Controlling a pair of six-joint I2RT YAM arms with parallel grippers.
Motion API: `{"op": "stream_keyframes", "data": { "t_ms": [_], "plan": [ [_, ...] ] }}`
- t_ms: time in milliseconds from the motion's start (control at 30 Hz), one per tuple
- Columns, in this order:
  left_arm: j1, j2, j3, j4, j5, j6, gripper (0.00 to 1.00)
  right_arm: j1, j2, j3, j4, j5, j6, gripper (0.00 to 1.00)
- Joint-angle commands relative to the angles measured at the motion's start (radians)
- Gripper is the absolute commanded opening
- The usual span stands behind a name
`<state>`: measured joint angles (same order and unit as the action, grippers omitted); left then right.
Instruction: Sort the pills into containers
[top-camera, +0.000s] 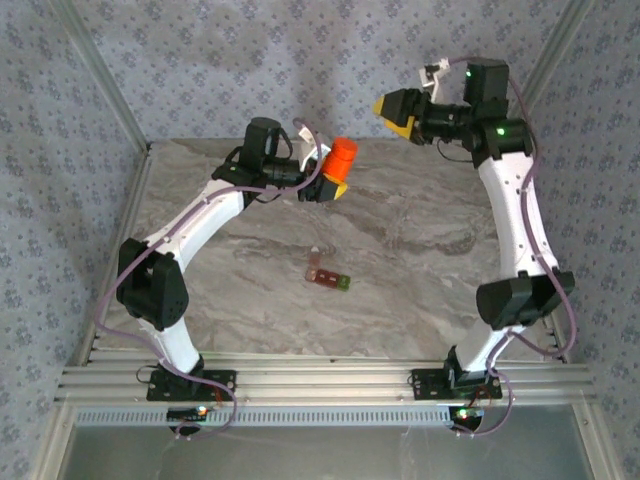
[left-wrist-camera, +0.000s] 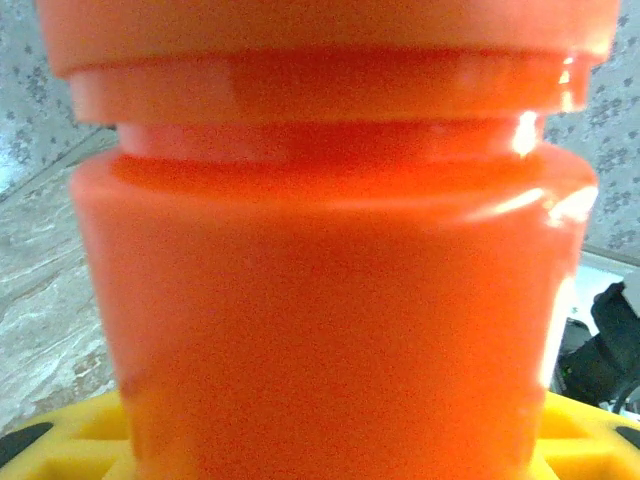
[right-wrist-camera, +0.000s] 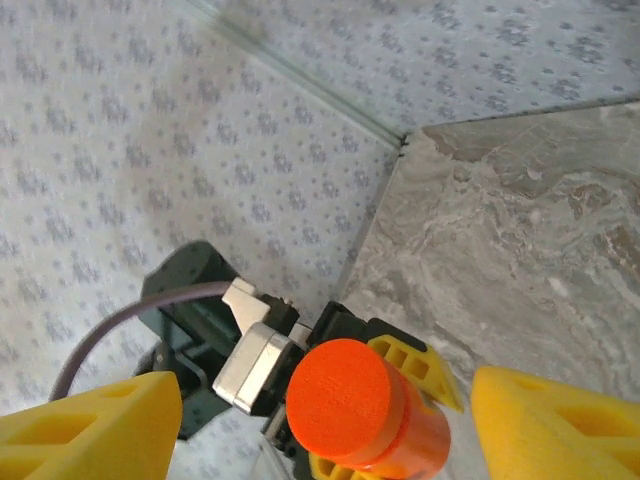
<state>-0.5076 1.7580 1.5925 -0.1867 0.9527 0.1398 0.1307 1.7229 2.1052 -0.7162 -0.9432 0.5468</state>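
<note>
Marbled desk (top-camera: 420, 250) is stretching out under both arms, with flowered walls closing it in behind. Nearest the bases, the containers (top-camera: 327, 276) are lying flat at mid-desk, a dark red-brown run with its green end pointing right, well apart from both tools.

Further back, the left tool (top-camera: 336, 186) is clenching the orange bottle (top-camera: 343, 158) low on its body and holding it upright in the air. The cap (right-wrist-camera: 340, 385) is sitting on top, so the pills, I'd judge, are riding inside.

Farthest off, the right tool (top-camera: 398, 113) is hanging high to the bottle's right. It's released, yellow fingers (right-wrist-camera: 555, 425) spread wide. Its own camera is looking down on the cap, framed between those fingers and touching neither.

Uncapping is looking like the job in hand. To do it well, the right tool is going to need to come down centred on the cap. It should be squeezing only the cap's rim, not the shoulder beneath. The left tool should be gripping hard enough that the bottle isn't spinning along. The bottle wants to be standing upright through the twist, or pills are going to be spilling far from the containers.
</note>
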Motion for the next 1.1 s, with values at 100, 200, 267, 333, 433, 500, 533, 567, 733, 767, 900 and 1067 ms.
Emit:
{"op": "stream_keyframes", "data": {
  "t_ms": [100, 200, 267, 333, 433, 500, 533, 567, 733, 767, 900, 1067],
  "plan": [
    [0.001, -0.008, 0.081, -0.035, 0.090, -0.005, 0.00, 0.072, 0.163, 0.338, -0.386, -0.041, -0.394, 0.77],
    [0.000, -0.002, 0.095, -0.062, 0.102, 0.004, 0.00, 0.096, 0.191, 0.378, -0.429, -0.033, -0.436, 0.78],
    [0.001, 0.001, 0.102, -0.075, 0.106, 0.007, 0.00, 0.106, 0.191, 0.376, -0.439, -0.035, -0.451, 0.78],
    [0.001, 0.003, 0.109, -0.084, 0.108, 0.011, 0.00, 0.114, 0.190, 0.372, -0.454, -0.034, -0.470, 0.78],
    [0.001, 0.008, 0.124, -0.105, 0.112, 0.020, 0.00, 0.122, 0.187, 0.363, -0.471, -0.019, -0.487, 0.77],
    [0.001, 0.013, 0.132, -0.114, 0.114, 0.022, 0.00, 0.127, 0.187, 0.359, -0.481, -0.006, -0.496, 0.77],
    [0.001, 0.015, 0.137, -0.118, 0.115, 0.024, 0.00, 0.130, 0.186, 0.357, -0.484, -0.001, -0.498, 0.76],
    [0.001, 0.017, 0.140, -0.122, 0.115, 0.025, 0.00, 0.133, 0.187, 0.355, -0.486, 0.007, -0.500, 0.76],
    [0.001, 0.021, 0.149, -0.131, 0.118, 0.026, 0.00, 0.153, 0.196, 0.357, -0.500, 0.048, -0.511, 0.75],
    [0.000, 0.021, 0.150, -0.132, 0.117, 0.026, 0.00, 0.156, 0.198, 0.358, -0.500, 0.052, -0.512, 0.74],
    [-0.002, 0.021, 0.150, -0.135, 0.117, 0.027, 0.00, 0.174, 0.208, 0.366, -0.502, 0.060, -0.512, 0.71],
    [-0.003, 0.022, 0.150, -0.134, 0.115, 0.026, 0.00, 0.181, 0.218, 0.375, -0.499, 0.070, -0.500, 0.60]
  ]
}}
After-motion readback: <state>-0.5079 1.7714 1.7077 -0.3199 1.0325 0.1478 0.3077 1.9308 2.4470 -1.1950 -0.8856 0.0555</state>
